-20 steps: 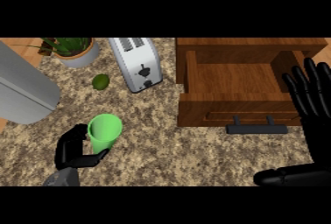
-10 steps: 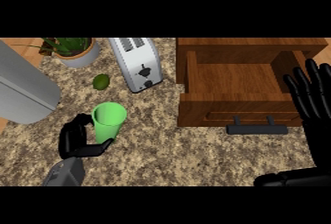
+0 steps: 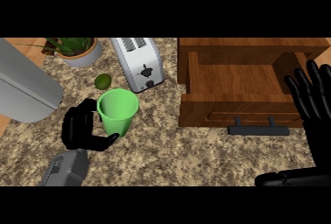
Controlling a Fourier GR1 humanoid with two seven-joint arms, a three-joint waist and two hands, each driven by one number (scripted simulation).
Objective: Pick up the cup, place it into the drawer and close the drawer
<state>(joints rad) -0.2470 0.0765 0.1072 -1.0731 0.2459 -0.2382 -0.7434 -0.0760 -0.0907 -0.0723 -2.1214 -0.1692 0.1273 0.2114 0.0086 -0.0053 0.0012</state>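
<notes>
A: Start nearest the robot. What shows at the lower edge?

B: The grey left forearm [image 3: 66, 168] comes up from the lower left, and above it the left hand [image 3: 82, 129] is wrapped round a green cup [image 3: 117, 111]. The fingers curl against the cup's left side and the thumb hooks in under its lower end, so that hand is grasping the cup.

A: And the cup itself, relative to the drawer?

B: It is left of the drawer [image 3: 242, 89], well apart from it, over the speckled granite counter [image 3: 187, 153]. Its open mouth faces up toward the view and the body tapers downward. Whether its base touches the counter I cannot tell.

A: The other hand?

B: The right hand [image 3: 313, 103] stands at the right edge, beside the drawer's right wall, fingers straight and spread, holding nothing. It is at rest there.

A: Describe the drawer.

B: A wooden drawer pulled out and open, its inside bare wood. A black bar handle [image 3: 258, 129] sits on its front panel, the side nearest the robot.

A: Farther back, what lies left of the drawer?

B: A white toaster [image 3: 138, 63] lies just beside the drawer's left wall, slanted, with its slots toward the far end. Left of that is a small dark green fruit [image 3: 103, 81], possibly an avocado, just beyond the cup. Farthest back is a potted plant [image 3: 76, 49] in a pale pot. A large grey metal object [image 3: 26, 89] fills the far left; I cannot tell what it is.
</notes>
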